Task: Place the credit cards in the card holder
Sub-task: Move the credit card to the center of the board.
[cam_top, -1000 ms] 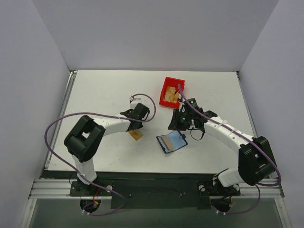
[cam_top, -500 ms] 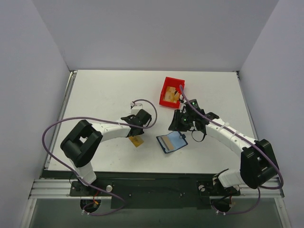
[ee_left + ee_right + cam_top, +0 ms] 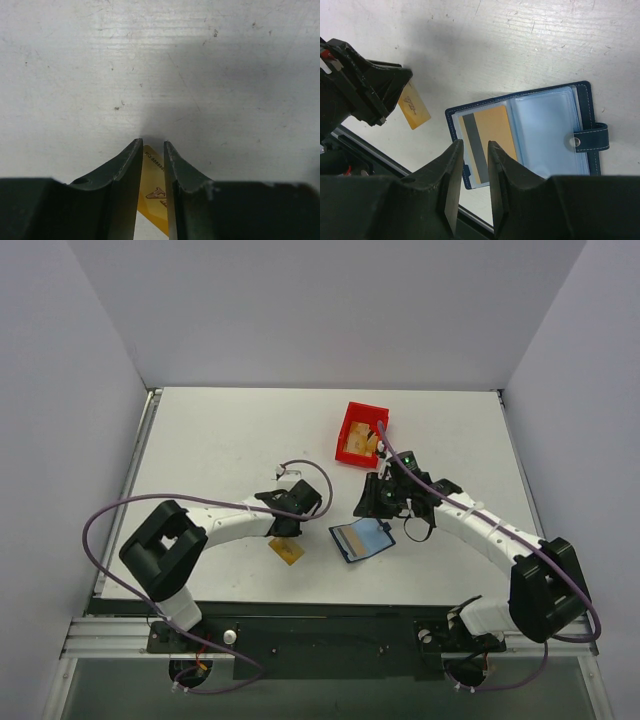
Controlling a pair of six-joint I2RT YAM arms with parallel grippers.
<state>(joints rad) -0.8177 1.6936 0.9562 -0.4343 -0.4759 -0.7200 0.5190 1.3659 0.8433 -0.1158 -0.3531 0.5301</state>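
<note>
The left end effector (image 3: pixel 287 536) has swung nearer across the tabletop (image 3: pixel 220 440), pinching a gold card (image 3: pixel 152 192) — left of the open card holder (image 3: pixel 362 540), where the striped card (image 3: pixel 485 142) already sits. The right end effector (image 3: pixel 470 150), nearly closed and empty, hovers over it.

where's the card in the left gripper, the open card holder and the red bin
card in the left gripper (image 3: pixel 151 192): left wrist view, on the tan face showing between the fingers.
open card holder (image 3: pixel 547 130): right wrist view, on the empty clear pocket.
red bin (image 3: pixel 352 426): top external view, on its left wall.
</note>
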